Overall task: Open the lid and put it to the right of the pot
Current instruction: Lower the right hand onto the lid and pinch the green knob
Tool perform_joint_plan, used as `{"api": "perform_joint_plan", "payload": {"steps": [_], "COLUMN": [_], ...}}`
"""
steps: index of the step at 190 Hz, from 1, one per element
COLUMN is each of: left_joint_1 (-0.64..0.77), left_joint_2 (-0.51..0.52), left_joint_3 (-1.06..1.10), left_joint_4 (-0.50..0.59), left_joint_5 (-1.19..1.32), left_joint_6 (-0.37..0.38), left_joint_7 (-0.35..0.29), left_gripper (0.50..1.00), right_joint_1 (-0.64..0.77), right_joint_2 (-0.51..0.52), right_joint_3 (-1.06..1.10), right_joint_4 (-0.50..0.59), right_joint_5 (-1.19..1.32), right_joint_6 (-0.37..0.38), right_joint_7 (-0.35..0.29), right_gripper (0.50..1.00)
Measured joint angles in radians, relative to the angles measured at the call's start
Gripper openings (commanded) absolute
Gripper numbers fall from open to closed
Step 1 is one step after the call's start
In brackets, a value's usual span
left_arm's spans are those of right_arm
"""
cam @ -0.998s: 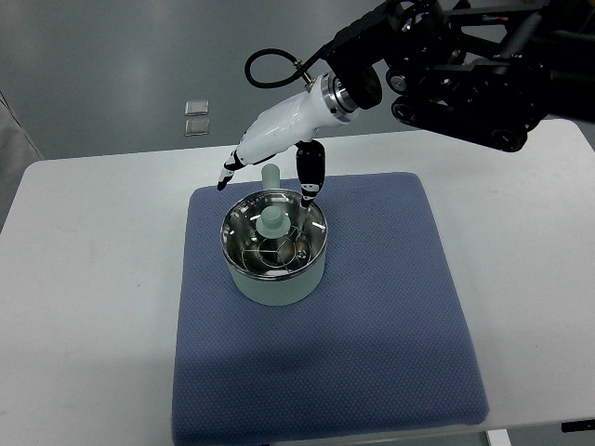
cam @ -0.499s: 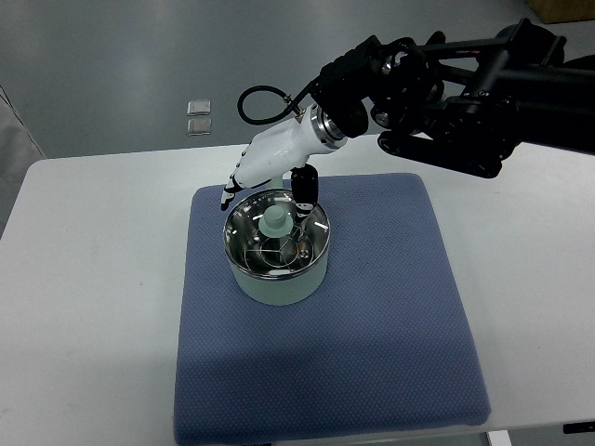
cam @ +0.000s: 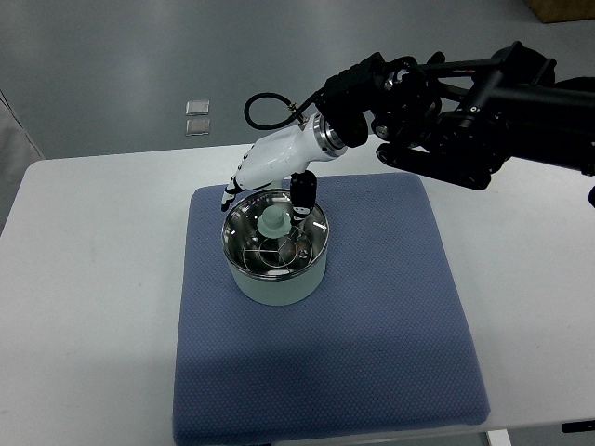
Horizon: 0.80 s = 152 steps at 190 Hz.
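My right hand [cam: 270, 177] hangs over the far rim of the pot [cam: 275, 258], just above the frame's center. My fingers [cam: 233, 189] are spread wide and hold nothing; the dark thumb [cam: 303, 192] points down just right of the lid's pale green knob [cam: 273, 220]. The glass lid [cam: 275, 237] is on the pot, which stands in the upper left part of the blue mat [cam: 372, 325] on the white table [cam: 84, 307].

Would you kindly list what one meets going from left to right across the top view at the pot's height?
Bare white table → blue mat → pot with its lid knob → blue mat again → bare table.
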State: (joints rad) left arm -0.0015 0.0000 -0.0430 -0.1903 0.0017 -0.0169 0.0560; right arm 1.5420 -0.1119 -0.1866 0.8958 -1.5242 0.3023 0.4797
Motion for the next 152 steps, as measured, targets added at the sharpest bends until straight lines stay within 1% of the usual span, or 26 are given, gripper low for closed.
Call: {"api": "perform_joint_plan", "payload": {"steps": [50, 61, 129, 152], "left_joint_1": [0.000, 0.000, 0.000, 0.000], "left_joint_2": [0.000, 0.000, 0.000, 0.000], "left_joint_3": [0.000, 0.000, 0.000, 0.000], "left_joint_4": [0.000, 0.000, 0.000, 0.000], "left_joint_5": [0.000, 0.000, 0.000, 0.000], "left_joint_6": [0.000, 0.000, 0.000, 0.000], "left_joint_7": [0.000, 0.000, 0.001, 0.001], "left_gripper": [1.000, 1.000, 1.000, 1.000], "right_joint_1": [-0.018, -0.021, -0.028, -0.029], "right_joint_2": [0.001, 0.000, -0.005, -0.008], "right_joint_3": [0.001, 0.001, 0.002, 0.002], "right_joint_4": [0.000, 0.000, -0.003, -0.003], "right_joint_5": [-0.001, -0.002, -0.001, -0.001], "right_joint_6": [-0.009, -0.010, -0.024, -0.024], "right_joint_7": [0.001, 0.001, 0.001, 0.001], "right_gripper": [0.862, 0.834, 0.829, 0.803]}}
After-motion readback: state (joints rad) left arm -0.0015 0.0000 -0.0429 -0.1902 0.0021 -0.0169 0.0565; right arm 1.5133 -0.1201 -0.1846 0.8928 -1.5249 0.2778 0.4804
